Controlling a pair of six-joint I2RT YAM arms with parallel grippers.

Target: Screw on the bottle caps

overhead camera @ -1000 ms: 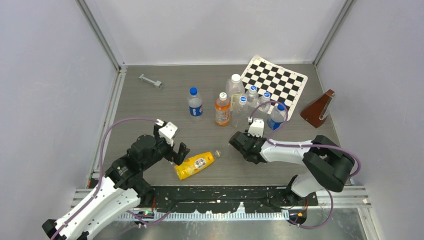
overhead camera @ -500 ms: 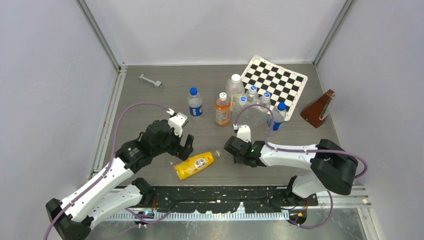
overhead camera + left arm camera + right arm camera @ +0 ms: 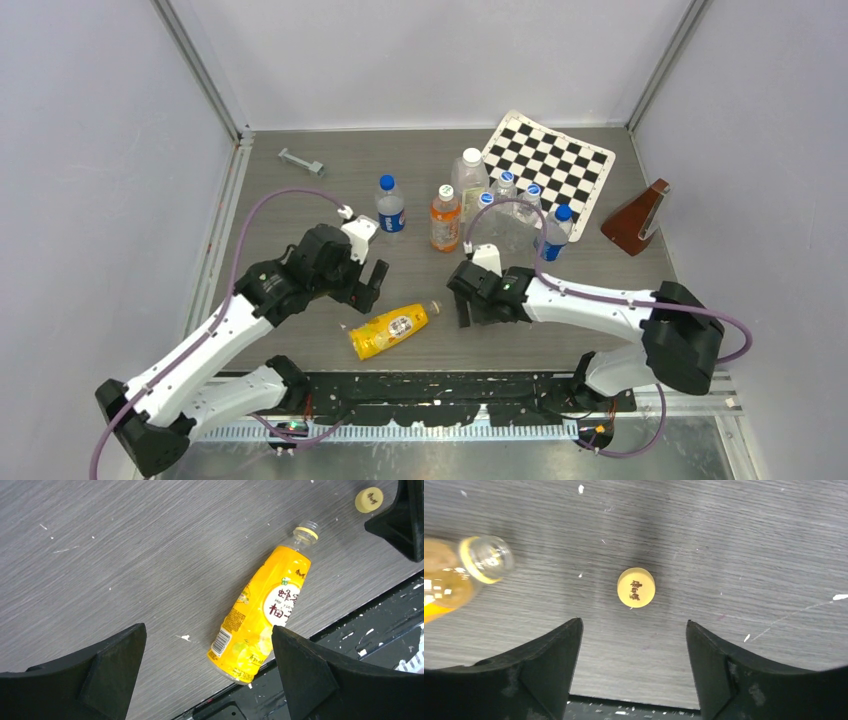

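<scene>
Right gripper (image 3: 634,675) slides in over the yellow cap (image 3: 636,587)

Since a second ago it has swung leftward, while the left gripper (image 3: 207,630) has stayed about where it was over the table (image 3: 300,205). The right fingers are spread wide and empty. The cap lies flat, print up, straight ahead and centred between them. Just beside it, not touching, is the open mouth of the juice bottle (image 3: 262,612). The bottle lies on its side, long axis diagonal, mouth toward the right arm, base by the near rail (image 3: 450,385). The left fingers, also splayed and empty, hang over the bottle's body. Bare table rings the cap, and the standing bottles (image 3: 503,200) are well behind.
</scene>
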